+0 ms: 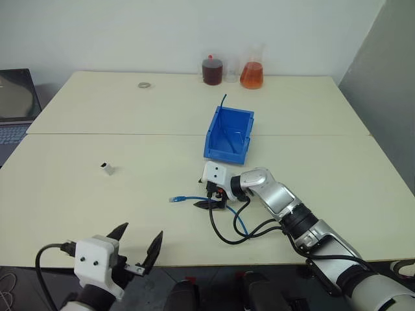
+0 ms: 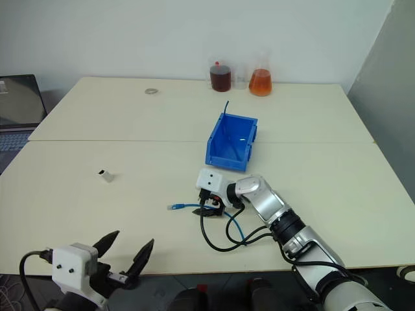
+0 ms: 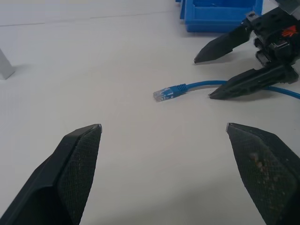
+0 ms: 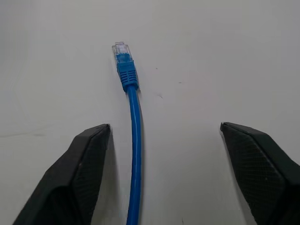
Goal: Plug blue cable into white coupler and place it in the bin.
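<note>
Pale worktop point(image 1: 97, 201) is carrying the blue cable point(image 4: 135, 154), which is lying between the released fingers of my right gripper point(image 1: 211, 196), so closing off-centre risks nudging its plug aside, while my left gripper point(image 1: 137, 243) is waiting spread, well apart.

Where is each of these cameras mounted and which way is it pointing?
Left eye and right eye views: on the head, looking forward and down over the table; both arms show, with the bin, white coupler and two flasks.
Left wrist view: on the left wrist, looking along the open left hand across the table toward the blue cable; the right hand shows too.
Right wrist view: on the right wrist, looking down between its open fingers at the cable.
Shared: all show the cable's plug.
</note>
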Action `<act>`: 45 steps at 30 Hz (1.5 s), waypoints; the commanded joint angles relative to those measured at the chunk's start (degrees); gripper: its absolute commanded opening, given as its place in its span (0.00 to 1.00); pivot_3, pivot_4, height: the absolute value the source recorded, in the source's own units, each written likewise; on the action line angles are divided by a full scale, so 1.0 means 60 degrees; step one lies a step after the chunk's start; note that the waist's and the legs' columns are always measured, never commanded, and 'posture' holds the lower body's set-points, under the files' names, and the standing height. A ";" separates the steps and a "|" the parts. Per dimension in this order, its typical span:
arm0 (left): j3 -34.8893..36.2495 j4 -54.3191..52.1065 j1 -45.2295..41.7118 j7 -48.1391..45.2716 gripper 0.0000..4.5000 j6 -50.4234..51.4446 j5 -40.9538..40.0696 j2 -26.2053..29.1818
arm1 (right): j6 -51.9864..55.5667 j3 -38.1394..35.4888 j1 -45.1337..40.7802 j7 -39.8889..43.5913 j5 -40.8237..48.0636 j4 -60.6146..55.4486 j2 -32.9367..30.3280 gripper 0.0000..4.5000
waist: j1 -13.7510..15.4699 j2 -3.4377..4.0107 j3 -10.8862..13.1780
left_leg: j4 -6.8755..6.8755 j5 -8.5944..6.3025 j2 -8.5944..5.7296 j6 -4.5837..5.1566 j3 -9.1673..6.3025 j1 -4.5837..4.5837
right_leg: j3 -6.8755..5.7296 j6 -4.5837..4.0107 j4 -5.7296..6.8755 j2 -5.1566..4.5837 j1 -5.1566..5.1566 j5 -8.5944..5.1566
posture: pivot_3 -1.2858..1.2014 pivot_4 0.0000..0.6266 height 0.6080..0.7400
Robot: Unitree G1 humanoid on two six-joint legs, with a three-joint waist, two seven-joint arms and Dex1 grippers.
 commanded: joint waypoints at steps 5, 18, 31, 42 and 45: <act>0.0575 0.2705 -0.3120 -0.2977 1.00 0.0910 -0.1330 0.3671 | 0.4519 -0.2683 0.0395 0.1858 0.3966 -0.4892 -0.2243 0.99 | 0.0168 0.0030 0.0018 | 0.0008 0.0001 -0.0005 0.0000 -0.0025 -0.0007 | -0.0034 0.0002 0.0008 -0.0005 -0.0003 0.0000 | 0.52 0.24 1.00; -0.3149 1.0531 -0.9359 -0.7868 1.00 -0.2614 0.0808 0.4575 | 0.5199 -0.3447 0.1366 0.1809 0.5057 -0.6170 -0.4516 0.99 | 0.0138 0.0044 0.0021 | 0.0000 0.0001 -0.0018 0.0000 0.0010 -0.0049 | -0.0025 -0.0016 0.0013 0.0024 -0.0055 0.0011 | 0.52 0.24 1.00; -0.4327 1.3850 -1.1593 -0.9528 0.96 -0.5067 0.1939 0.3740 | 0.5833 -0.4081 0.1995 0.0681 0.5784 -0.6903 -0.4895 1.00 | 0.0245 0.0039 0.0017 | 0.0035 0.0001 -0.0016 0.0001 0.0000 -0.0093 | -0.0034 0.0000 0.0019 -0.0012 -0.0059 0.0023 | 0.52 0.24 1.00; -0.4329 1.4457 -1.1612 -0.9568 0.51 -0.5540 0.2164 0.3625 | 0.5666 -0.4089 0.2161 0.0362 0.5956 -0.6728 -0.5176 1.00 | 0.0225 0.0039 0.0017 | 0.0128 0.0000 -0.0016 0.0003 -0.0001 -0.0090 | -0.0028 0.0011 0.0126 -0.0008 -0.0062 0.0019 | 0.52 0.24 1.00; -0.4321 1.4546 -1.1594 -0.9626 0.38 -0.5564 0.2165 0.3669 | 0.5608 -0.4076 0.2146 0.0303 0.5988 -0.6646 -0.5168 1.00 | 0.0221 0.0039 0.0016 | 0.0132 0.0001 -0.0017 0.0004 0.0000 -0.0080 | -0.0022 0.0028 0.0131 -0.0005 -0.0059 0.0009 | 0.52 0.24 1.00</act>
